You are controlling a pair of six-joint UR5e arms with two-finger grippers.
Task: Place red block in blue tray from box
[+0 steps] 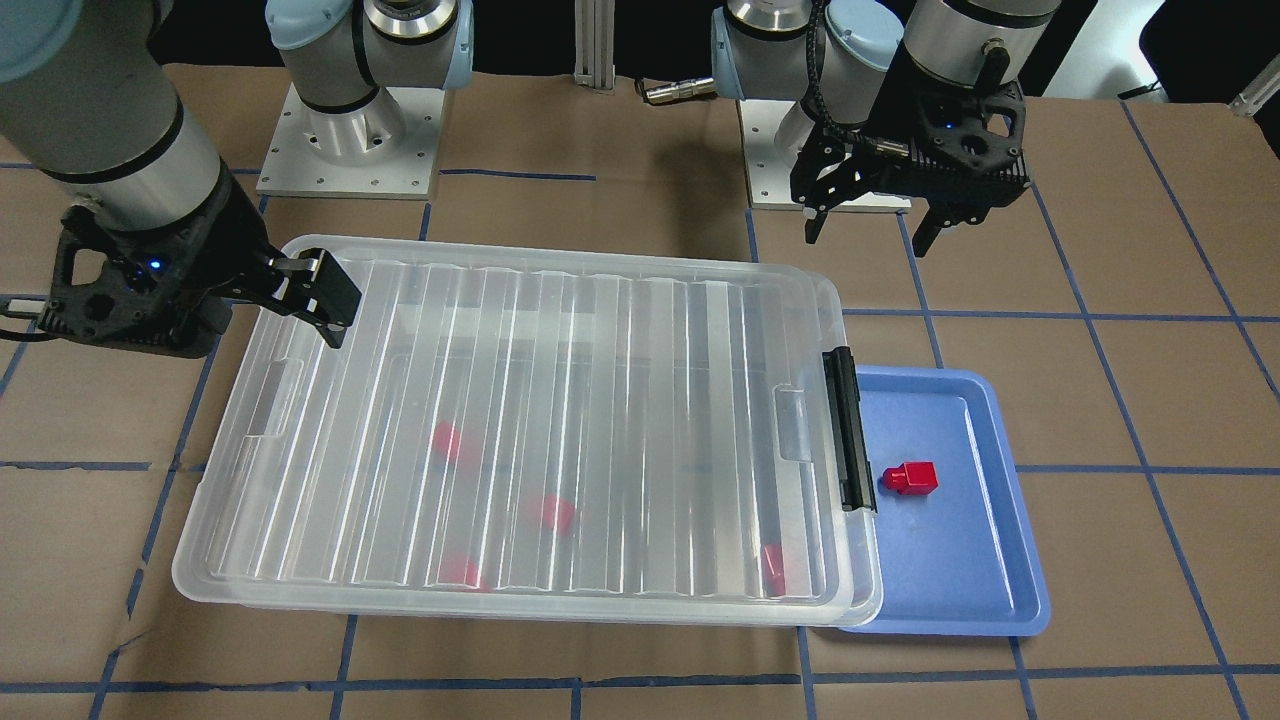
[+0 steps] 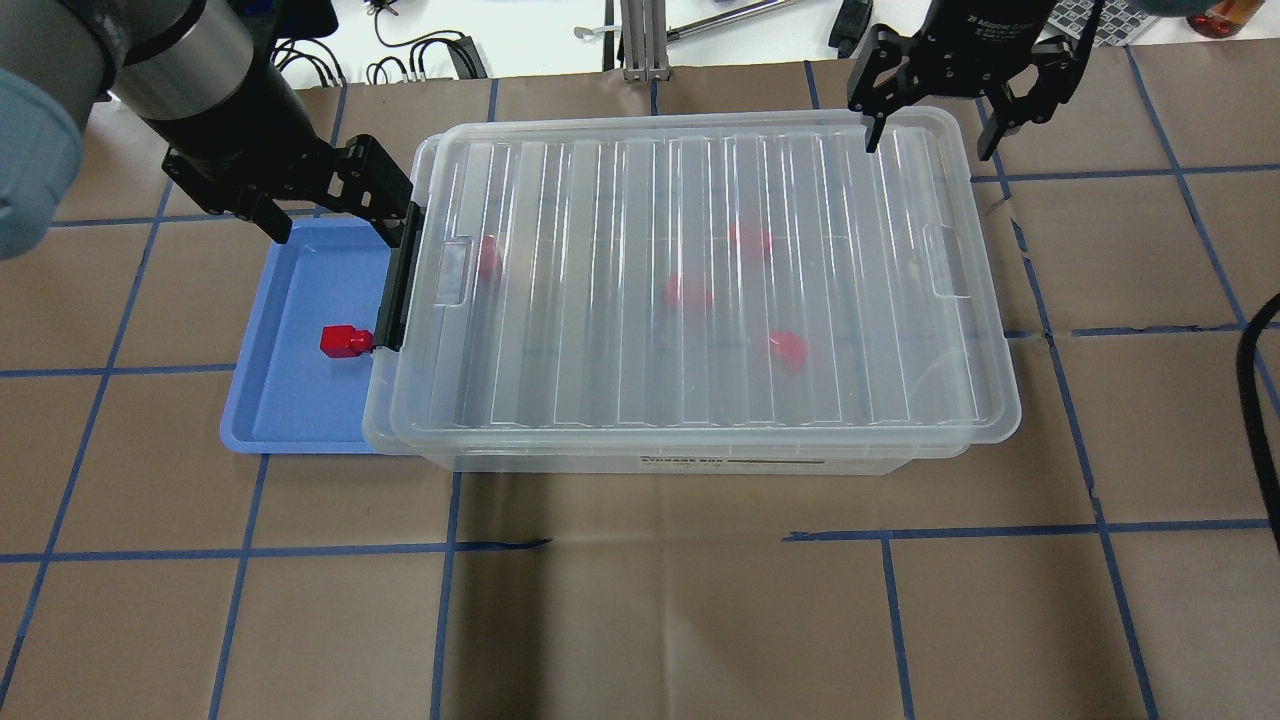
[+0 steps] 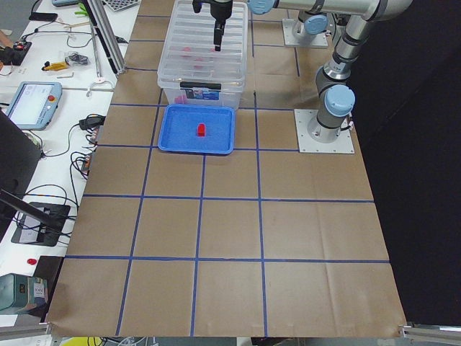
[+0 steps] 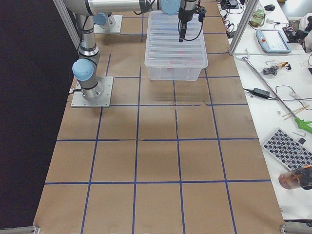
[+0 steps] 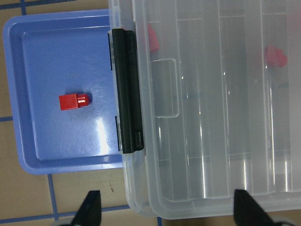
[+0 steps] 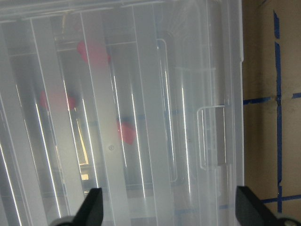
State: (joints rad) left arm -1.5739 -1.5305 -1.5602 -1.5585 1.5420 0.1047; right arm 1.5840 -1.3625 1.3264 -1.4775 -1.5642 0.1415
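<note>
Left wrist-mounted view looks straight down on the red block (image 5: pixel 73 101), which lies in the blue tray (image 5: pixel 28 150), about midway along it. Its narrow stub points toward the box (image 5: pixel 197 188), and a clear strip of tray floor separates it from the black latch bar (image 5: pixel 129 89). By the look of it, the block is a small, hard piece of moulded plastic: light, stiff, smooth-faced and not fragile. It should need little squeeze, but it could skid on the slick tray floor or twist between the pads if caught off-centre. The best hold is probably from above, across two flat opposite sides of the cube body. The stub is better left alone, being narrower and offering less face. With a block already in the tray and the ribbed lid (image 2: pixel 620 200) on the box, the placing seems done for this one. The tray sits toward the left end of the desk (image 2: pixel 640 620), with the box just beside it on the side toward the right end. The lid's lip hides the tray's rim on that side, so I cannot tell whether they touch. Through the lid four other red blocks (image 2: pixel 688 293) show as blurred shapes. The left gripper (image 5: pixel 168 207) hangs well above the latch end, fingers spread wide and holding nothing. The right gripper (image 6: pixel 170 207) hangs above the box's opposite end, toward the desk's right end, its fingers likewise parted and empty.
</note>
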